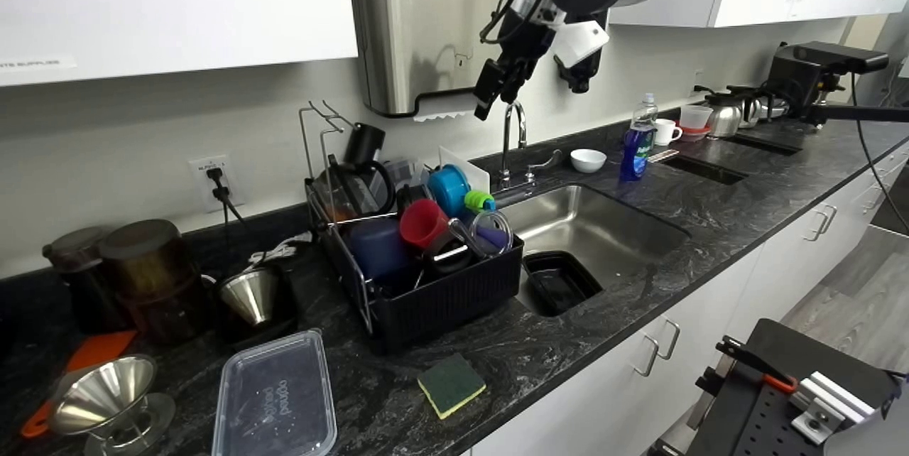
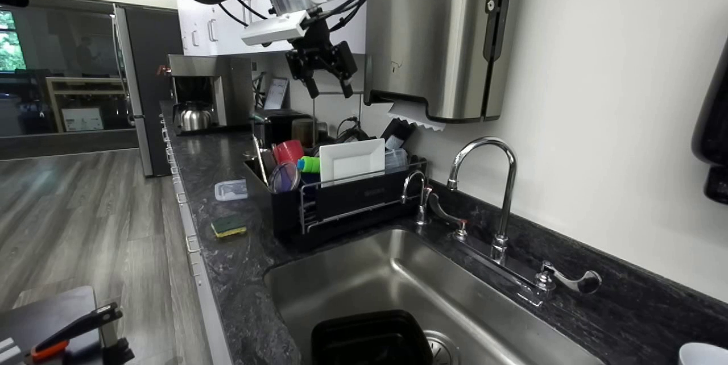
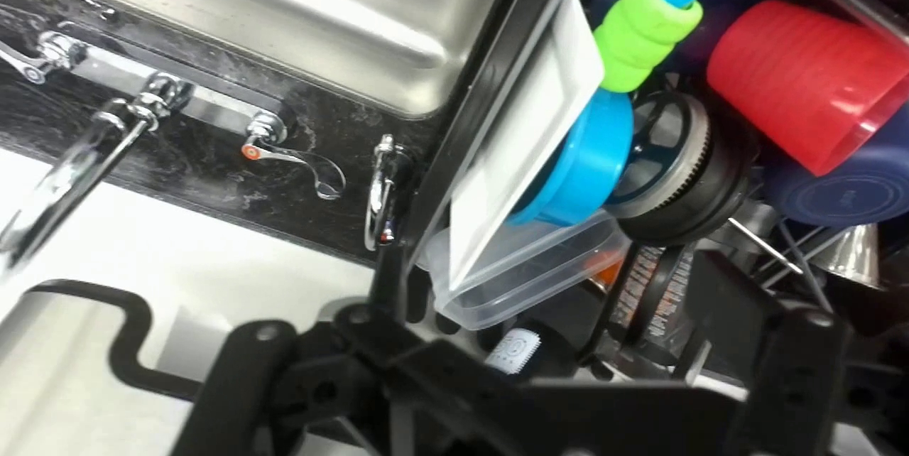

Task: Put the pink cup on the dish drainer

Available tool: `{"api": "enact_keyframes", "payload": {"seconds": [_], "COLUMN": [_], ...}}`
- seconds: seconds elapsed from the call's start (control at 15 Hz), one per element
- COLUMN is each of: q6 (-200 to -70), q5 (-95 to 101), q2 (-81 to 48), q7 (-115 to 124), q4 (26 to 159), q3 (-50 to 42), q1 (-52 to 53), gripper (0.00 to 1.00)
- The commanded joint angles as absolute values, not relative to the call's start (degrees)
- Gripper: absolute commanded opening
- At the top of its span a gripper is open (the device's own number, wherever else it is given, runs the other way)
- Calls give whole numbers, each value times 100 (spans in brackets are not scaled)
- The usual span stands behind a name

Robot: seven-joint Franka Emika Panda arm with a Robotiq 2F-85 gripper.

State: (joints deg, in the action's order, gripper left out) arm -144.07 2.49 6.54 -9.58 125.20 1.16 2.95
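The pink cup (image 1: 422, 223) is reddish and plain. It lies tilted among other dishes in the dish drainer (image 1: 454, 294), a black rack with a wire frame. The cup also shows in an exterior view (image 2: 289, 152) and at the right of the wrist view (image 3: 802, 79). The drainer's black wall shows in an exterior view (image 2: 364, 197) and in the wrist view (image 3: 490, 97). My gripper (image 1: 495, 106) is open and empty, high above the drainer and apart from the cup. Its two fingers are spread in an exterior view (image 2: 330, 93) and in the wrist view (image 3: 550, 275).
The drainer also holds a white plate (image 2: 352, 160), a blue bowl (image 1: 447, 188), a green bottle (image 3: 635, 30) and a blue cup (image 1: 378, 246). The sink (image 1: 575, 218) with its faucet (image 2: 506, 200) adjoins it. A steel dispenser (image 1: 440, 23) hangs behind. A sponge (image 1: 452, 385) lies in front.
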Motion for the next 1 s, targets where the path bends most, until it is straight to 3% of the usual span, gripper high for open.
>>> {"api": "enact_keyframes", "payload": {"seconds": [0.0, 0.93], "q6": [-14111, -12301], "q5": [404, 1153], "q2": [723, 58], "q7": [-890, 286], "q4": [12424, 11788], "q3": [-12, -466], "q1": [105, -458], "gripper": [100, 100]}}
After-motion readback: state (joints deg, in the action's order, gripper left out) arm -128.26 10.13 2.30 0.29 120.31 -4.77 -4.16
